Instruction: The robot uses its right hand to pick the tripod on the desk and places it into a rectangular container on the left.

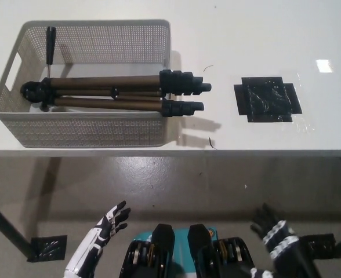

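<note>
While empty, right robot hand (270,230) open.

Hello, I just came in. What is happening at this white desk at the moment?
Nothing is being handled right now. The bronze and black folded tripod lies in the white perforated rectangular basket at the left of the white desk, with its black leg ends sticking out over the right rim. Both robot hands are down below the desk edge and empty: the white left hand and the black right hand, each with fingers apart. A black tape patch marks the desk's right side.
</note>
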Robot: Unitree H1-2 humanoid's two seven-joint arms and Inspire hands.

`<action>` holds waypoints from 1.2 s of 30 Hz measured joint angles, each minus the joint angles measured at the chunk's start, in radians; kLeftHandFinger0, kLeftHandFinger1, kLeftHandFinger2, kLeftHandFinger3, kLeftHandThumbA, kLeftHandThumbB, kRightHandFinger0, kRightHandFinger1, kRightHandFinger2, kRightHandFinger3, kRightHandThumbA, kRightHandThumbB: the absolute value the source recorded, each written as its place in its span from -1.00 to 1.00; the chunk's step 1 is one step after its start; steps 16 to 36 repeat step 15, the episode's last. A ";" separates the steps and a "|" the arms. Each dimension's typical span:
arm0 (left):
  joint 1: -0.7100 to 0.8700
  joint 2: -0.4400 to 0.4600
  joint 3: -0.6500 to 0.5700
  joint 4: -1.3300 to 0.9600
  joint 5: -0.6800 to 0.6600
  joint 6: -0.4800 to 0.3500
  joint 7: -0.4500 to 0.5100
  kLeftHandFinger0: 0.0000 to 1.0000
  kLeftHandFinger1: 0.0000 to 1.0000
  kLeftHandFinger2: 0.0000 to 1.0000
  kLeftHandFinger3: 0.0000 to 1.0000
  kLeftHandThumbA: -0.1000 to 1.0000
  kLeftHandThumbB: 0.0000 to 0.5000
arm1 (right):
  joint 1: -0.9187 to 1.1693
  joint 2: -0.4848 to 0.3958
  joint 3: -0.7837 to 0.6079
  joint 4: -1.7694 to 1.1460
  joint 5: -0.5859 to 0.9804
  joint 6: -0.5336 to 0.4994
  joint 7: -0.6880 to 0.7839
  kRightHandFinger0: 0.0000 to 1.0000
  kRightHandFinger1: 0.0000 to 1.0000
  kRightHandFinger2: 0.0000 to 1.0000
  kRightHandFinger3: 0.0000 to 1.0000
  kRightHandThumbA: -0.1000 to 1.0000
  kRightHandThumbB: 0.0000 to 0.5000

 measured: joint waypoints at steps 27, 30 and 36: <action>0.023 -0.018 0.016 0.001 -0.005 -0.013 0.000 1.00 1.00 1.00 1.00 1.00 0.16 | -0.076 0.008 0.022 0.144 -0.003 -0.008 0.034 1.00 1.00 1.00 1.00 1.00 0.48; 0.023 -0.018 0.016 0.001 -0.005 -0.013 0.000 1.00 1.00 1.00 1.00 1.00 0.16 | -0.076 0.008 0.022 0.144 -0.003 -0.008 0.034 1.00 1.00 1.00 1.00 1.00 0.48; 0.023 -0.018 0.016 0.001 -0.005 -0.013 0.000 1.00 1.00 1.00 1.00 1.00 0.16 | -0.076 0.008 0.022 0.144 -0.003 -0.008 0.034 1.00 1.00 1.00 1.00 1.00 0.48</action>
